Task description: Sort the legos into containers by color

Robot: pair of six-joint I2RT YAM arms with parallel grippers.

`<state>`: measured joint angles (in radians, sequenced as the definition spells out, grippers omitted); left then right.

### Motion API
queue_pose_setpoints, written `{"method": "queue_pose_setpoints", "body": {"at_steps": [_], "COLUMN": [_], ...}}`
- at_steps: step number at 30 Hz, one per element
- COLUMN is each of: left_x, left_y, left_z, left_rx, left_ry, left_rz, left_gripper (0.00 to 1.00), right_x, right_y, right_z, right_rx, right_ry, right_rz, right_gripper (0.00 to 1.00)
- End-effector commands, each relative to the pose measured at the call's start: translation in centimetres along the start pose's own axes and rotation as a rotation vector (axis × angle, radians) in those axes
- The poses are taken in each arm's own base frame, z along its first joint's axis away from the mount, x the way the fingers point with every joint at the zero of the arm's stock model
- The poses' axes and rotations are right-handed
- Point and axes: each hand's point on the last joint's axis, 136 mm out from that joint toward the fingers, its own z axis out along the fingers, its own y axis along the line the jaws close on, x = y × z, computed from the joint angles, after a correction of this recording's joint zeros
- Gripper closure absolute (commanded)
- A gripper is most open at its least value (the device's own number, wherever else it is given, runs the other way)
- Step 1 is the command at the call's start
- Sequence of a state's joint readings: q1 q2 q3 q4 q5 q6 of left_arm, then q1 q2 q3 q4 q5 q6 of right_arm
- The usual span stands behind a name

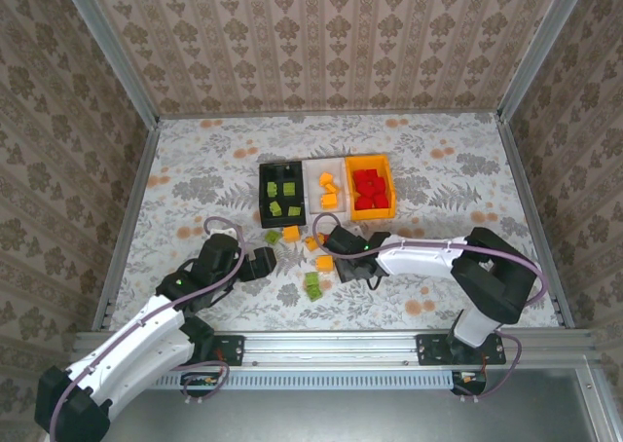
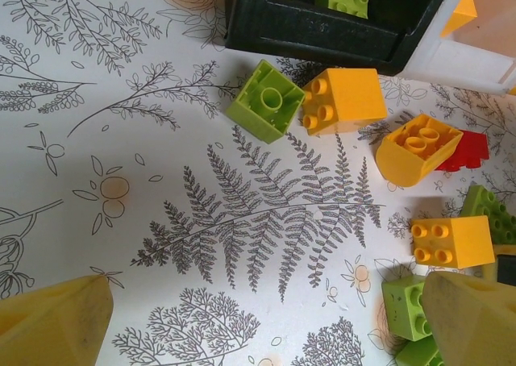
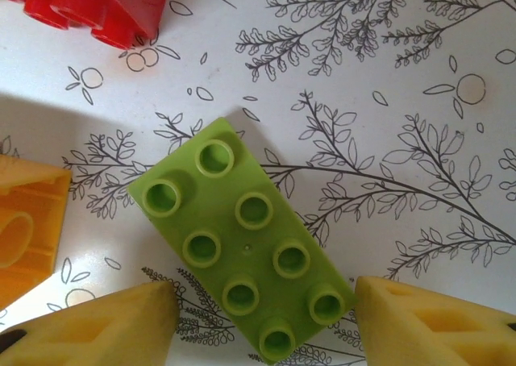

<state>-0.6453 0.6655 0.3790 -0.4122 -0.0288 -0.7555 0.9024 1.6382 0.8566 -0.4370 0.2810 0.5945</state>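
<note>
Right pincer (image 3: 266, 289) straddles a lime-green lego (image 3: 242, 249) — not clamped.

An overhead camera behind the arms sees the whole table (image 1: 195, 160). Both wrist cameras look down close; the left also shows the black bin (image 1: 283, 222) (image 2: 314, 35).

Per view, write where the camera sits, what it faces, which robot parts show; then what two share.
Top external: above, behind; looks down at table, black bin, left arm, right arm.
Left wrist: on left arm; faces black bin, bricks; own fingertips.
Right wrist: on right arm; faces green brick between own fingertips.
Shared, top and left wrist: black bin.
</note>
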Motion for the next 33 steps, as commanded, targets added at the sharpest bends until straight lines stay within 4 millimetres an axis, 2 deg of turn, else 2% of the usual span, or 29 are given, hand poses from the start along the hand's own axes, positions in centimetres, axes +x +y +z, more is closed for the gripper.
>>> {"method": "queue_pose_setpoints", "body": {"at_steps": [1, 5, 8, 14, 19, 21, 27, 33], "left_x": [-0.3, -0.2, -0.2, 0.0, -0.1, -0.1, -0.3, -0.4], "left_y": [-0.3, -0.2, -0.2, -0.1, -0.2, -0.2, -0.4, -0.5], "left_z": [-0.1, 0.1, 0.1, 0.1, 0.0, 0.0, -0.2, -0.2], "left_rx": [0.021, 0.026, 0.028, 0.025, 0.027, 0.027, 0.029, 0.030], "left_ry": [-0.015, -0.014, -0.015, -0.007, -0.012, -0.014, -0.012, -0.015], "left_rz": [0.007, 0.003, 0.000, 0.000, -0.001, -0.002, 0.005, 0.005], "left_gripper": [0.00, 0.00, 0.00, 0.00, 0.00, 0.00, 0.00, 0.00], "right_x": [-0.6, -2.2, -2.4, -1.1, 0.6, 0.7, -0.5, -2.0], "right_y": [-0.7, -1.5, -1.2, -0.4, -0.3, -0.4, -0.6, -0.9], "right_z": [0.4, -0.3, -0.1, 1.3, 2.3, 2.3, 1.0, -0.9], "right_rx": [0.027, 0.049, 0.008, -0.057, -0.056, -0.050, -0.051, -0.060], "right_ry": [0.015, -0.022, 0.004, 0.103, 0.153, 0.150, 0.098, 0.022], "right_rz": [-0.020, -0.056, -0.071, -0.078, -0.077, -0.075, -0.061, -0.049], "right_gripper": [0.36, 0.33, 0.30, 0.37, 0.48, 0.52, 0.60, 0.62]}}
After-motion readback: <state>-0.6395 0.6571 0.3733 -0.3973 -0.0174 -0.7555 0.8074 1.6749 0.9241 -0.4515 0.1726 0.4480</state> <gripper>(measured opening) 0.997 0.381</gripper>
